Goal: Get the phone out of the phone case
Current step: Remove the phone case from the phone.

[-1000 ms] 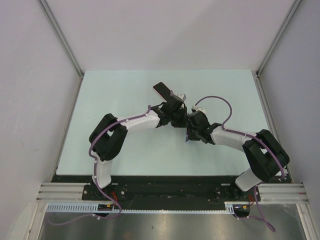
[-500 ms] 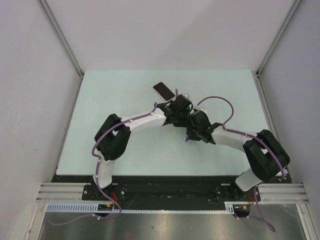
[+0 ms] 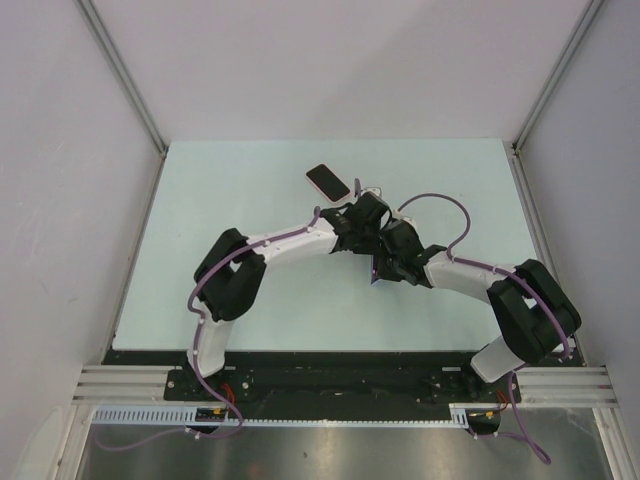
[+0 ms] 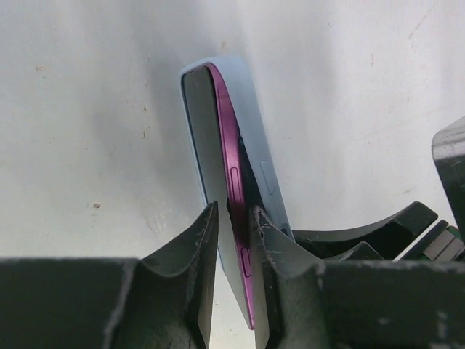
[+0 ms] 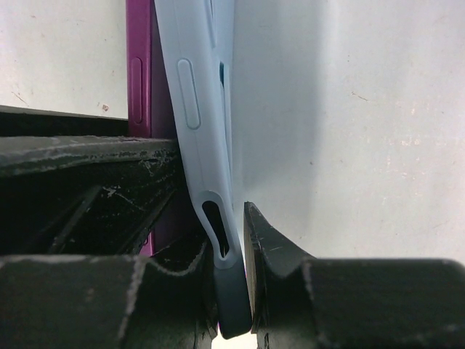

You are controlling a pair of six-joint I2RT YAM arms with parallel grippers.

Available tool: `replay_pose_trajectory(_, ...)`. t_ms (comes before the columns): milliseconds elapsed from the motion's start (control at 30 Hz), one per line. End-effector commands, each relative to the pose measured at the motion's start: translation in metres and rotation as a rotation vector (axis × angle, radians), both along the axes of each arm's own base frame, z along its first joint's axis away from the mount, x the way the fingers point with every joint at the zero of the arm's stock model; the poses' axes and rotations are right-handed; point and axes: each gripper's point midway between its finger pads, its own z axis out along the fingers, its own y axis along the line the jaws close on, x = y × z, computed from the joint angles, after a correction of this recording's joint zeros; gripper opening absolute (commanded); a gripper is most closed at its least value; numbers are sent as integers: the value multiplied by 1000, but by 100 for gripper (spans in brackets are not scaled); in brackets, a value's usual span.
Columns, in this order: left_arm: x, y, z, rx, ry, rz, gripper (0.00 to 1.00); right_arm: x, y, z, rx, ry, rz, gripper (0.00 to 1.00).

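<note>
A magenta phone (image 4: 228, 149) stands on edge, partly peeled out of its pale blue case (image 4: 248, 116). My left gripper (image 4: 232, 212) is shut on the phone: one finger lies on the screen side, the other is wedged between phone and case. My right gripper (image 5: 229, 225) is shut on the case's (image 5: 192, 87) lower rim, and the phone's magenta edge (image 5: 138, 73) shows to its left. In the top view both grippers, left (image 3: 368, 226) and right (image 3: 384, 256), meet mid-table, and only a sliver of the case (image 3: 374, 270) shows between them.
A dark flat device with a pink rim (image 3: 327, 181) lies on the pale green table (image 3: 230, 190) just behind the left gripper. White walls and metal rails enclose the table on three sides. A purple cable (image 3: 440, 200) loops over the right arm.
My left gripper has turned a little, but stayed close against the right gripper. The right arm has barely moved.
</note>
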Motion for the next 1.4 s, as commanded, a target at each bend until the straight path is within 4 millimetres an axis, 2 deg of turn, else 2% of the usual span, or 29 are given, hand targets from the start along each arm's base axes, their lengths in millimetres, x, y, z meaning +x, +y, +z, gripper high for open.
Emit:
replay_pose_trajectory(0,-4,107,-77,501,12,113,25,4,29,32,106,-78,83,21)
replay_pose_trajectory(100,-5,110,-76,495,8,122,25,5,29,33,109,-80,82,21)
replay_pose_trajectory(400,-17,82,-86,305,68,58,25,4,26,33,100,-79,72,21)
replay_pose_trajectory(500,-15,86,-91,345,76,59,26,4,25,35,100,-83,68,21)
replay_pose_trajectory(533,-14,98,-93,411,71,79,26,4,26,37,105,-85,68,21)
replay_pose_trajectory(700,-4,128,-83,546,17,142,25,6,28,46,136,-102,61,21)
replay_pose_trajectory(833,-3,133,-82,560,15,150,25,11,30,53,165,-118,54,21)
replay_pose_trajectory(1033,-11,120,-94,491,59,120,24,11,31,52,171,-112,55,21)
replay_pose_trajectory(1100,-11,119,-95,474,60,124,21,11,31,53,171,-116,54,21)
replay_pose_trajectory(1200,-11,117,-89,437,43,129,15,11,29,54,165,-116,50,21)
replay_pose_trajectory(1367,-10,108,-63,335,10,133,6,13,21,53,139,-123,34,17)
